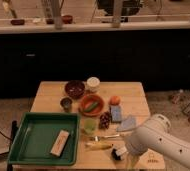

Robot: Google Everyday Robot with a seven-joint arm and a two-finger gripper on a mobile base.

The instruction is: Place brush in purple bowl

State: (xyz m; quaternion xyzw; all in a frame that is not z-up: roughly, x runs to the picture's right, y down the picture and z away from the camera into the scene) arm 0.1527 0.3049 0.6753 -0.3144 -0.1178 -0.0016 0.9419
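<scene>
The purple bowl [74, 89] stands at the back left of the wooden table [133, 95], next to a white cup [93, 83]. A small dark and white thing [119, 152] lies near the table's front edge, right of the yellow item [99, 145]; it looks like the brush's black head, with the handle hidden under my arm. My white arm [160, 144] reaches in from the lower right. The gripper [124, 153] is at its end, low over that dark thing and far from the bowl.
An orange bowl [91, 105] with a green item, a grey metal cup [66, 103], an orange fruit [115, 100], a blue sponge [116, 113], a green cup [89, 125] and a fork [105, 137] fill the middle. A green tray [38, 131] holding a wooden block [59, 142] sits front left.
</scene>
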